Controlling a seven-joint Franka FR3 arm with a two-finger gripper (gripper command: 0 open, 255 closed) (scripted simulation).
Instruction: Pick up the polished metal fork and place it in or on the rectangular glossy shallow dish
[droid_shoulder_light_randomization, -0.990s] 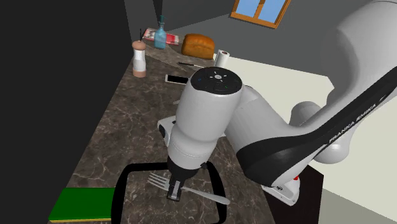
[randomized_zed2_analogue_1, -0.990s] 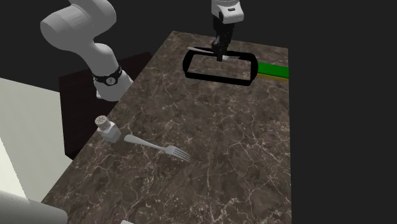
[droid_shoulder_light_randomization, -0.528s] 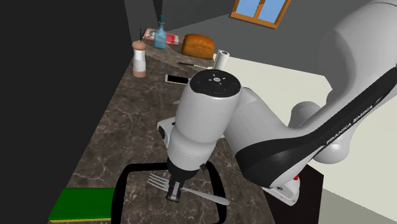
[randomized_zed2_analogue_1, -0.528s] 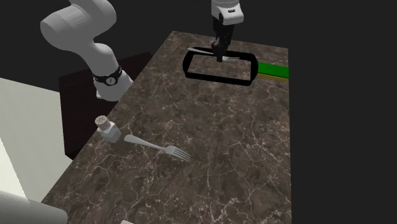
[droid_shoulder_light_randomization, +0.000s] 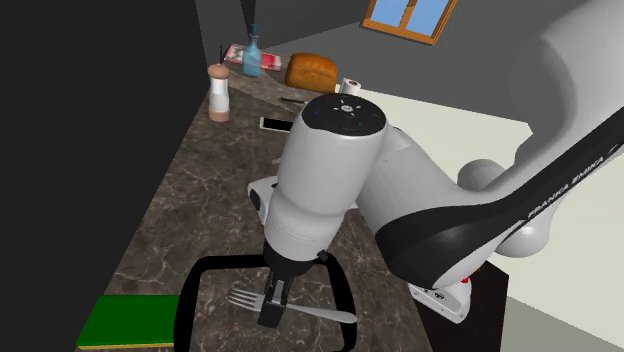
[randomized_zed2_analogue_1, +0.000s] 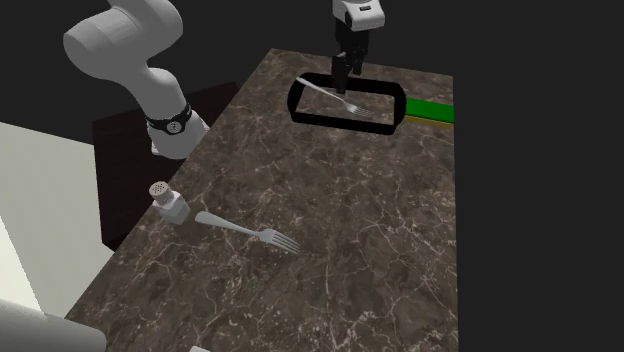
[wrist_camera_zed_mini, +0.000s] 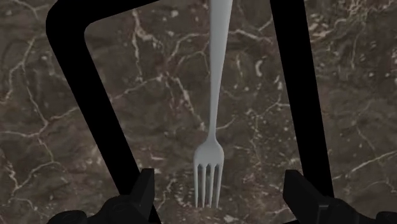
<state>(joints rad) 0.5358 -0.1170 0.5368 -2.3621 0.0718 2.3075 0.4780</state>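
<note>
- All-black two-finger gripper (wrist_camera_zed_mini: 219, 191): fingers spread wide, touching nothing, poised just above the dish.
- Polished grey metal fork (wrist_camera_zed_mini: 217, 95): lies flat between the fingers, clear of both. It is inside the black-rimmed rectangular shallow dish (wrist_camera_zed_mini: 95, 108), tines toward the gripper.
- Dish sits on the dark brown marbled table (randomized_zed2_analogue_1: 350, 220), with a flat green board (randomized_zed2_analogue_1: 432, 110) just beside it.
- Well apart down the table: a second grey fork (randomized_zed2_analogue_1: 245, 230) near a white shaker (randomized_zed2_analogue_1: 168, 200).
- Far end: brown bread loaf (droid_shoulder_light_randomization: 311, 70), blue bottle (droid_shoulder_light_randomization: 252, 55).

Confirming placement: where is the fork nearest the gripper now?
In the second exterior view the fork lies inside the black-rimmed dish at the counter's far end, under the open gripper, beside a green board.
</note>
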